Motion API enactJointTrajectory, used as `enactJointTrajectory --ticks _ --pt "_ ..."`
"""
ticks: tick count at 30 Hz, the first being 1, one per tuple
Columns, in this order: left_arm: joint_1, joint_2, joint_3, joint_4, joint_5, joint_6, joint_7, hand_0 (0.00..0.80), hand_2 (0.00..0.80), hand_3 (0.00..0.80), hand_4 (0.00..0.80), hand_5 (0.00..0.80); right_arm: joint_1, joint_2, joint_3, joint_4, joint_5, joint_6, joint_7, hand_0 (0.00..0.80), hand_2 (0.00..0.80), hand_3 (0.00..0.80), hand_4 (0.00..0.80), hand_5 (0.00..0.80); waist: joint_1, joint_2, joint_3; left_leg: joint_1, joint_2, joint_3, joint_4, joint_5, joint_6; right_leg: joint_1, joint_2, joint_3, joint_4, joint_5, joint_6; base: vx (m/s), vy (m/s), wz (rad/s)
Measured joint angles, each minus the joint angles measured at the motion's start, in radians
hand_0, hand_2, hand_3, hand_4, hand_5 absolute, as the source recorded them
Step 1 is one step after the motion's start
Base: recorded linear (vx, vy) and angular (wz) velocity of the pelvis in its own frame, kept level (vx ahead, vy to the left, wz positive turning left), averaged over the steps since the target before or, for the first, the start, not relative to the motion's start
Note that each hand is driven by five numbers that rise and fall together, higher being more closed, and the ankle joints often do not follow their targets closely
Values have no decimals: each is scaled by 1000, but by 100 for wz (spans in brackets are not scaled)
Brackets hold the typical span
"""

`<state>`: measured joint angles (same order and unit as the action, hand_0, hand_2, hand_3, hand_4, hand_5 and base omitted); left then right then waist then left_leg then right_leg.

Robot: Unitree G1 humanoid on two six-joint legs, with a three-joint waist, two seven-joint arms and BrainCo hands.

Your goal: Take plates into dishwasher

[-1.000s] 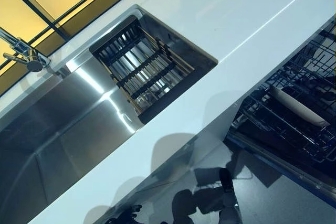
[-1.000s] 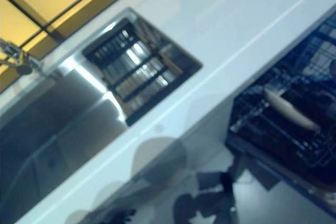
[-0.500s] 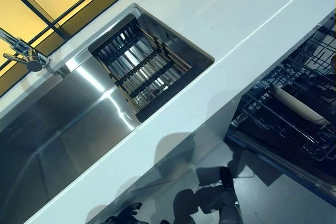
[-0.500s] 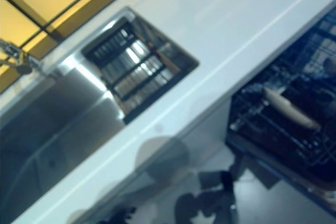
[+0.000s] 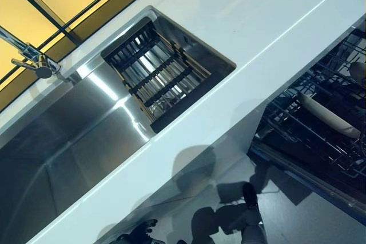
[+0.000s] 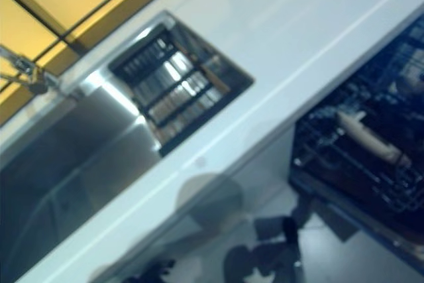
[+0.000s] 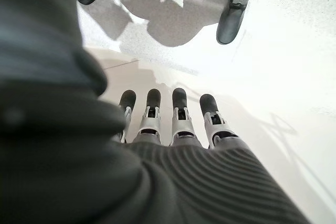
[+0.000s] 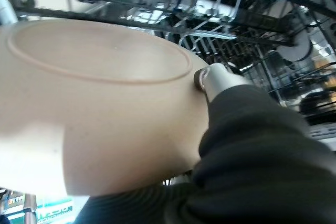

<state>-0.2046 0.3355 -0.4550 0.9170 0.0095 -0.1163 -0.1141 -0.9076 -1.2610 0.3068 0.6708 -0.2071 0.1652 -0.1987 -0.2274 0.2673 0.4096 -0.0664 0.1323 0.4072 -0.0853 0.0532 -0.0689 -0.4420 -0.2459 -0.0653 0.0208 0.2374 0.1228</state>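
Plate [image 8: 94,103] underside fills the right wrist view, pinched by the right hand [image 8: 220,85] over the dishwasher rack [image 5: 320,124], seemingly for slotting beside another plate [image 5: 329,115], while the left hand [image 7: 173,124] hangs relaxed, empty.

Camera: whole head view slid slightly toward 4 o'clock since a second ago; the things themselves did not move.
Sink rack [image 5: 162,73]: sits a touch further toward 4 o'clock in view.
Tap [image 5: 35,63]: likewise shifted, a little lower and rightward.
Plate in dishwasher rack [image 5: 327,116]: drawn slightly nearer the 3 o'clock edge.
Pale round object [image 5: 358,71]: newly showing at 3 o'clock above the plate; too little visible to identify.
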Motion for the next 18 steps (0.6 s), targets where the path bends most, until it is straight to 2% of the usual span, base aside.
enactJointTrajectory --ticks 14,18 --pt "0 0 -5 -5 17 1 -4 0 0 0 0 0 -35 52 23 12 -1 19 18 800 800 800 800 800 0 0 0 -11 5 -2 0 4 0 -11 6 -1 1 -2 -3 0 0 0" --pt "0 0 -5 -8 17 1 -4 0 0 0 0 0 -40 68 25 20 -1 27 19 800 800 800 800 800 4 0 0 -14 4 -5 0 17 16 -12 5 -2 2 -3 -5 0 0 0"
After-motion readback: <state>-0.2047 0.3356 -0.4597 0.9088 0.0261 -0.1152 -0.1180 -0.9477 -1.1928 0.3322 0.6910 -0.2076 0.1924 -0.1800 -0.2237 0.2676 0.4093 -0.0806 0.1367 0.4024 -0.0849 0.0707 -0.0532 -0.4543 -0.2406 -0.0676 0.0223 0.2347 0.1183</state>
